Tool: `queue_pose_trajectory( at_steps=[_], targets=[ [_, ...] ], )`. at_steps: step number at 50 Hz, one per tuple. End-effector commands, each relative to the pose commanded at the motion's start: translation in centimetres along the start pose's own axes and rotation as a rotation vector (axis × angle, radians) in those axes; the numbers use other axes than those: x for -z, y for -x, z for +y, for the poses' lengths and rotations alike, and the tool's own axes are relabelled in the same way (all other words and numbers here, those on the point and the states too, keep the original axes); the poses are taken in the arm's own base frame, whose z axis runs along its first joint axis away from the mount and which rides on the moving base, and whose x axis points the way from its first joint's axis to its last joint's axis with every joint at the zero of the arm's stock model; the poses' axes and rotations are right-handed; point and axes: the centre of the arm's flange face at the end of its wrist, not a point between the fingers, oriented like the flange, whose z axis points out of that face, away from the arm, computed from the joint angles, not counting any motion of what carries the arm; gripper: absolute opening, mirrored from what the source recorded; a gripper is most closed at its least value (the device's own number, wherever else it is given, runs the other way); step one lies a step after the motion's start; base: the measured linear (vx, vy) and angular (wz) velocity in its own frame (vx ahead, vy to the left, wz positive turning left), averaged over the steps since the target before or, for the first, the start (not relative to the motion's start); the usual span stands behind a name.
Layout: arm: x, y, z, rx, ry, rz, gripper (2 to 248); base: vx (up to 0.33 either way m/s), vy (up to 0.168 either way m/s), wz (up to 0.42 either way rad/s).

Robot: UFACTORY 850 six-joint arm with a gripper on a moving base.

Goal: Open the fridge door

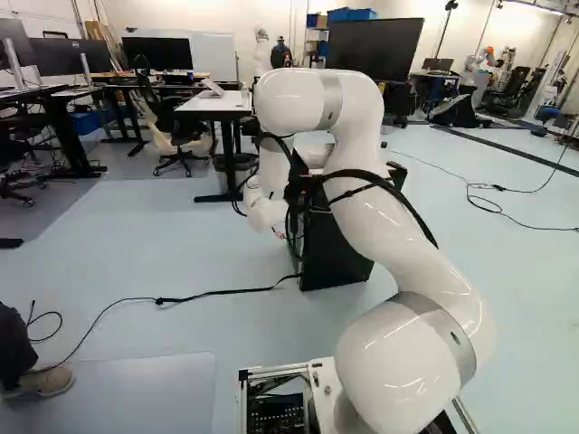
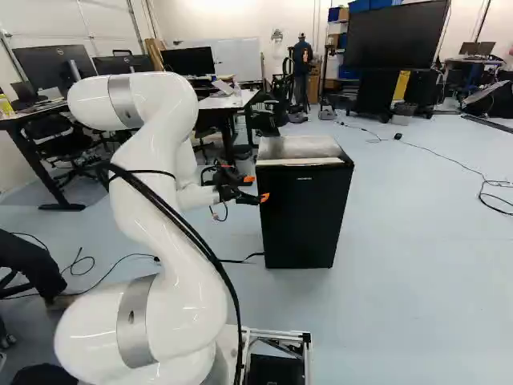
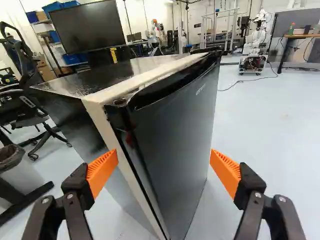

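Right base view, and here's the black fridge (image 2: 304, 216), upright on the pale floor (image 2: 409, 265), just right of the gripper (image 2: 257, 188)! The white arm (image 2: 172, 265) reaches up and over, bringing those fingers level with the upper part of the fridge. Over to the wrist view: the claw is spread wide, an orange pad to either side, nothing pinched, and the fridge's upright edge rises ahead between them. Whether a pad touches it, I can't tell. The door (image 3: 175, 130) sits closed against the body, a pale strip (image 3: 122, 150) running beside it. Beyond the fridge there's a big dark screen (image 3: 87, 25), and farther off, another robot (image 3: 256, 42). Left base view: the arm hides much of the fridge.
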Motion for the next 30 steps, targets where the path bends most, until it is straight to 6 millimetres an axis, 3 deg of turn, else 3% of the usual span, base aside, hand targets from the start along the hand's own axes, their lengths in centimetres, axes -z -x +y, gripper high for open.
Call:
queue_pose_trajectory(
  at_steps=[30],
  targets=[
    [-0.27,-0.07,0.12,-0.002,0.008,0.001,247,0.000,0.000,0.000]
  ],
)
